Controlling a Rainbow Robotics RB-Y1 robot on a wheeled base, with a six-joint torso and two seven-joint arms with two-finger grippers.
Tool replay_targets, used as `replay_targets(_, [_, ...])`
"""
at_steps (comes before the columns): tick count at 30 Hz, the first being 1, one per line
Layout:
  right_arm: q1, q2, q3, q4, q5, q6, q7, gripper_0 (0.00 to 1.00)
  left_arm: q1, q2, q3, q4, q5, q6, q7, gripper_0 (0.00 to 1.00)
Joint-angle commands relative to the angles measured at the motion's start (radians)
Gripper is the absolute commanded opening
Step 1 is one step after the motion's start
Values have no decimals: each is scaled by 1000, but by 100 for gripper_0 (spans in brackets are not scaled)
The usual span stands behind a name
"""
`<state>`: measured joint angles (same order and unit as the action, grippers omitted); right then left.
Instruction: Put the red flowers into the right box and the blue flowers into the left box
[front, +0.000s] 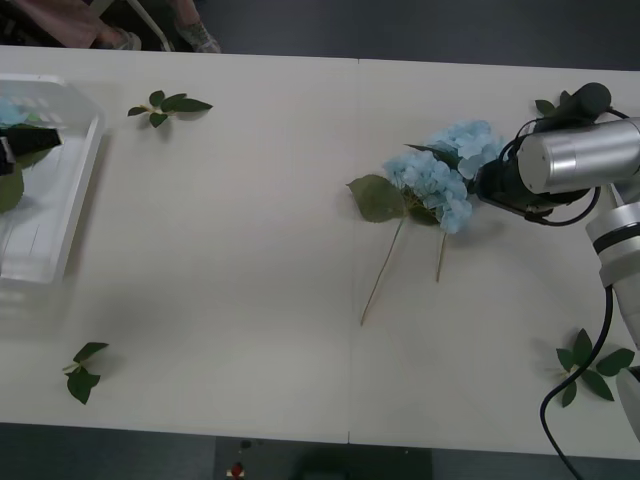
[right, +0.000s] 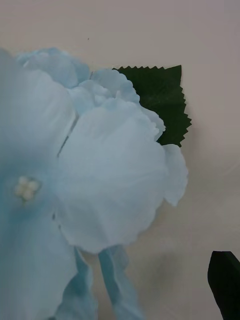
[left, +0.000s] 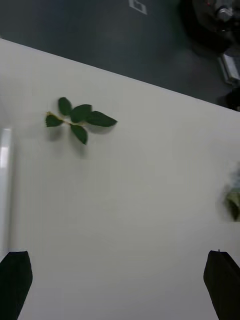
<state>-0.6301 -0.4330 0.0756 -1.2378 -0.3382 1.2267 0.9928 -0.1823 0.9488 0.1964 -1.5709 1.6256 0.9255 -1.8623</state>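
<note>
Two blue flowers (front: 440, 178) lie together on the right half of the table, heads touching, stems pointing toward me. My right gripper (front: 479, 186) is pushed against their heads from the right. In the right wrist view pale blue petals (right: 100, 170) sit very close, and one black finger (right: 225, 285) stands out at the corner, so the gripper is open. The left box (front: 70, 200) stands at the far left with a blue flower (front: 12, 110) inside. My left gripper (left: 117, 265) hovers open over the box (front: 25, 140). The red flowers and the right box are out of view.
Loose green leaf sprigs lie at the far left (front: 166, 104), the near left (front: 82, 370), the near right (front: 590, 365) and behind the right arm (front: 548, 105). The left wrist view shows the far-left sprig (left: 77, 117) on bare table. A black cable (front: 575, 400) hangs at the right.
</note>
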Motion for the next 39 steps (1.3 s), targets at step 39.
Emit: replay_targets(39, [-36,65,124,77,65,-162,-100,72,-58,134,-515,-756,-142,-278,-64,100])
